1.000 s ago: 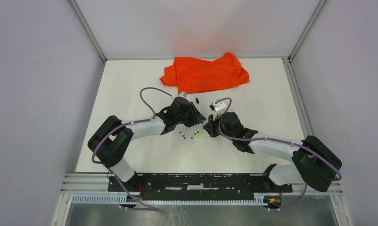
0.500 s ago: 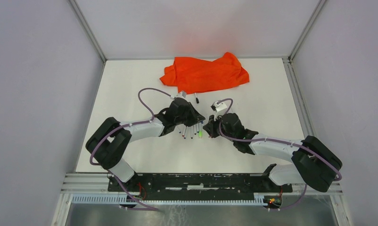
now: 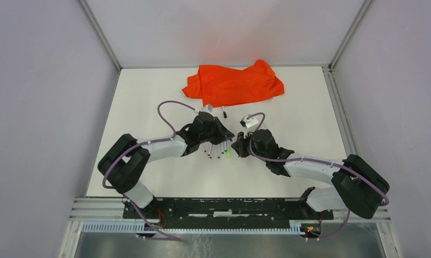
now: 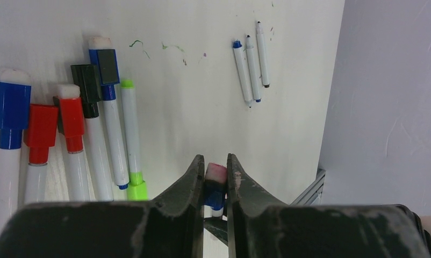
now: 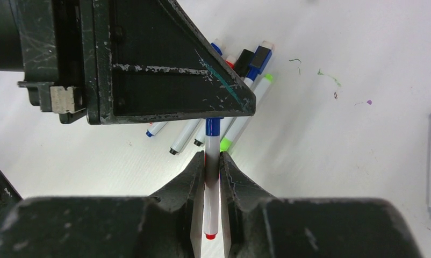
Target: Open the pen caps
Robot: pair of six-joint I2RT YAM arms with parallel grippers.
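My left gripper (image 4: 215, 161) is shut on a blue pen cap (image 4: 215, 187) with a pinkish end. The white barrel (image 5: 212, 204) of that same pen, red at its tail, runs back between the fingers of my right gripper (image 5: 212, 158), which press on it from both sides. In the top view the two grippers (image 3: 224, 141) (image 3: 236, 145) meet tip to tip above the table. Several capped pens (image 4: 72, 121) with blue, red, black and green caps lie in a row to the left of my left gripper.
Three uncapped pens (image 4: 251, 59) lie side by side farther off. A crumpled orange cloth (image 3: 235, 83) lies at the back of the white table (image 3: 310, 123), with a single pen (image 3: 224, 113) just in front of it. Grey walls stand on both sides.
The left jaws have narrowed onto the blue cap. Both arms have stayed nearly in place, tip to tip over the row of pens.
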